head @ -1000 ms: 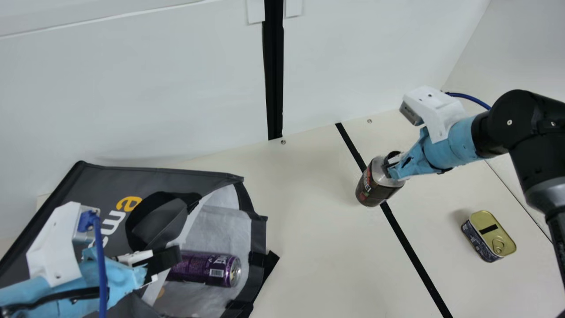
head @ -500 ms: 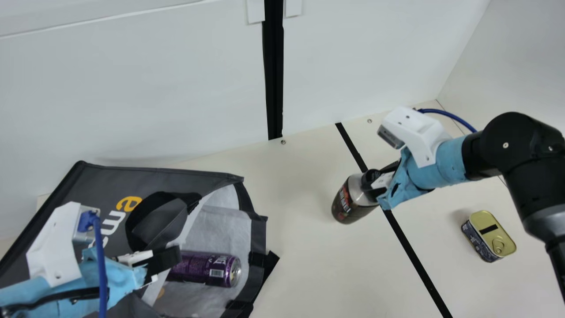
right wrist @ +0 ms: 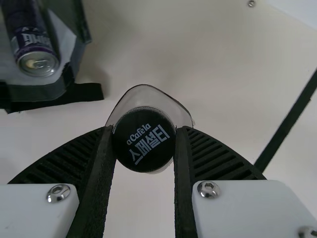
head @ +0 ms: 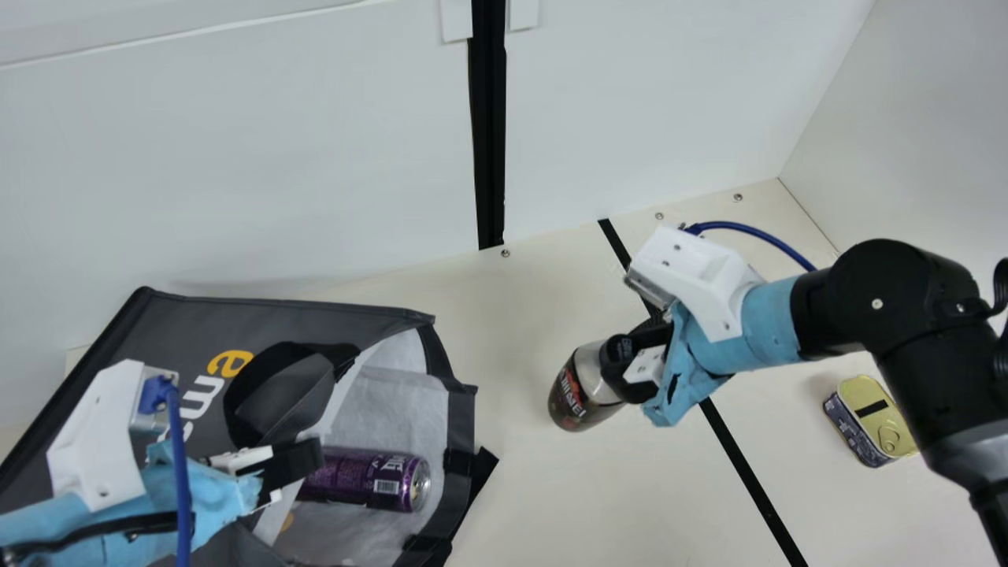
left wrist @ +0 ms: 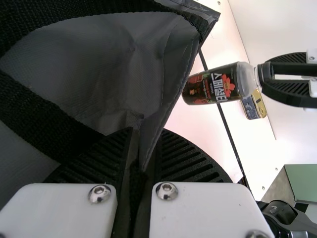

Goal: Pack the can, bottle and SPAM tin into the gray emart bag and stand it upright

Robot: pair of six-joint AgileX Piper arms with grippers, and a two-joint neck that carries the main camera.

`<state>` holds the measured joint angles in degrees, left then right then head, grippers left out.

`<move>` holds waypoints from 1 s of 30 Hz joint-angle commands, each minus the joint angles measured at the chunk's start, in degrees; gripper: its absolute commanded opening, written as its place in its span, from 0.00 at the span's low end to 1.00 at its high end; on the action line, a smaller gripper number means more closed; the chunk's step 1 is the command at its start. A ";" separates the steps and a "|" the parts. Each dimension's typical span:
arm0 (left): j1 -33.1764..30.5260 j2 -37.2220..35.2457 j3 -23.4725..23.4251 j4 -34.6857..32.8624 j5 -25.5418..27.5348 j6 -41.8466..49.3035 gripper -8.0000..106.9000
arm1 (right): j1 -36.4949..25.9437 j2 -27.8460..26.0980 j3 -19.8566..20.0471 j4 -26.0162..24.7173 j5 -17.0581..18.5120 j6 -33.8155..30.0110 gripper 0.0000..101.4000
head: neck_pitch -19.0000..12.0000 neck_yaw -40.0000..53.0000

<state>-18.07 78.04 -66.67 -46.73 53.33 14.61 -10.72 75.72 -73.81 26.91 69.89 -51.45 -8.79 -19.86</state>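
Clamping bottle (head: 579, 392) by cap (right wrist: 143, 140) in jaws of right gripper (head: 627, 356), bag (head: 177, 323) in left gripper (head: 304, 461); main view: can (head: 366, 479) inside, arm (head: 835, 311) overlapping tin (head: 870, 413).

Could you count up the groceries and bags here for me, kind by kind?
Cans: 1, the purple can lying in the bag
Bottles: 1, the dark bottle
Tins: 1, the SPAM tin
Bags: 1, the gray bag
Total: 4

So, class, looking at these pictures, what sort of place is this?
Probably a robotics lab or test booth. Plain white panels back a cream table with a black stripe, and the left gripper pinches the emart bag.
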 commanded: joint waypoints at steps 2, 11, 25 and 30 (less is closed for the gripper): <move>0.00 0.00 0.00 0.00 0.00 0.00 0.00 | 1.87 -0.80 0.64 0.19 0.02 -0.10 0.00 | -1.21 -0.14; 0.00 0.00 0.00 0.00 0.00 0.00 0.00 | 6.19 -2.77 2.48 0.58 0.02 -0.46 0.00 | -1.21 -0.14; 0.00 0.00 0.00 0.00 0.00 0.00 0.00 | 12.17 -4.95 4.83 1.30 0.02 0.56 0.00 | -1.21 -0.14; 0.00 0.00 0.00 0.00 0.00 0.00 0.00 | 14.42 -5.76 4.69 3.60 0.02 0.70 0.00 | -1.21 -0.14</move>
<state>-18.07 78.04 -66.67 -46.73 53.33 14.61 3.29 70.09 -68.96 29.79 69.89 -50.62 -8.79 -19.95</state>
